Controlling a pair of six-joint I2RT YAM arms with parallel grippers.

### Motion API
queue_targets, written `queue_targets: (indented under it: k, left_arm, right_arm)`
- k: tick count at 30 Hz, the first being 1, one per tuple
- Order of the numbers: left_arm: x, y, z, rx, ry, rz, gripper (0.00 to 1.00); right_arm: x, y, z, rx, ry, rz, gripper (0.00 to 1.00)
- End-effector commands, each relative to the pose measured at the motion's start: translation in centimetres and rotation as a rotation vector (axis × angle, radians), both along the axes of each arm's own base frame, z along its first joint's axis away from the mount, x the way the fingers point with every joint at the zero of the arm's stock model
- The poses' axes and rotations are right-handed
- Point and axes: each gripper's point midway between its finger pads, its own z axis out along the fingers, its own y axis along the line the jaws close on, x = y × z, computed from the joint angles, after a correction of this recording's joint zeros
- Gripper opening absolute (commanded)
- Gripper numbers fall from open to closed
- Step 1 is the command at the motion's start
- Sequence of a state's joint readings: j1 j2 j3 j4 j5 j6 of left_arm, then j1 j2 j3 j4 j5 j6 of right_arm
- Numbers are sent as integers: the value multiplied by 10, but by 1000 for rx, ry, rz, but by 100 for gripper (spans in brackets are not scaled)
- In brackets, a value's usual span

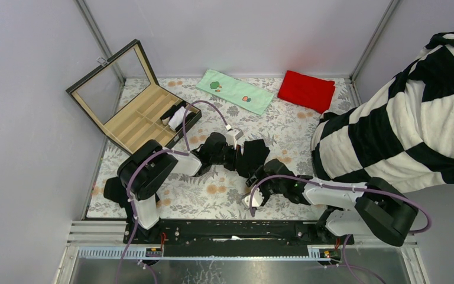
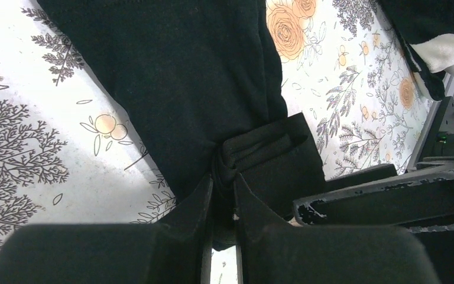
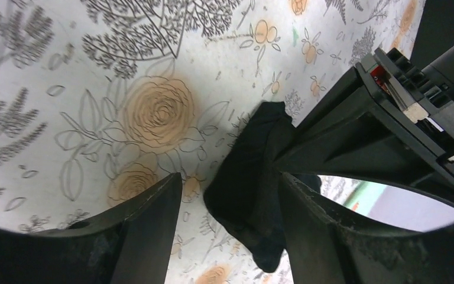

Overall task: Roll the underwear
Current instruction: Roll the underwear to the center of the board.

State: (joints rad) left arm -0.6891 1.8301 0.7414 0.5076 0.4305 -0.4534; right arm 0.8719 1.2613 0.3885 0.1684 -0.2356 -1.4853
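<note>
One black underwear (image 1: 255, 152) lies on the flowered mat in the middle of the table. In the left wrist view it spreads flat (image 2: 177, 77), with a bunched fold at its near edge. My left gripper (image 1: 235, 157) is shut on that fold (image 2: 224, 177). My right gripper (image 1: 259, 176) is open at the garment's near end. In the right wrist view (image 3: 230, 177) a hanging lump of the black cloth (image 3: 251, 171) sits between the fingers, against the right finger (image 3: 307, 213) and apart from the left one.
An open wooden box (image 1: 131, 121) with compartments stands at the back left, with a dark and a white item (image 1: 176, 116) in it. A green towel (image 1: 234, 91) and a red cloth (image 1: 305, 90) lie at the back. A striped blanket (image 1: 402, 118) covers the right side.
</note>
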Motion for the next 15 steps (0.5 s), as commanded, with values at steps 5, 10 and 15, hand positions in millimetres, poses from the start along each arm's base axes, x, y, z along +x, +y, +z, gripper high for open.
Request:
queue_targets:
  k: [5, 10, 15]
  left_arm:
    - [-27, 33, -62, 189, 124, -12, 17]
    - [-27, 33, -61, 187, 123, -13, 17]
    - [-27, 34, -62, 187, 126, -10, 17]
  right_arm:
    - [25, -3, -5, -115, -133, 11, 68]
    - [26, -9, -14, -153, -130, -1, 66]
    - [27, -12, -19, -152, -113, -28, 48]
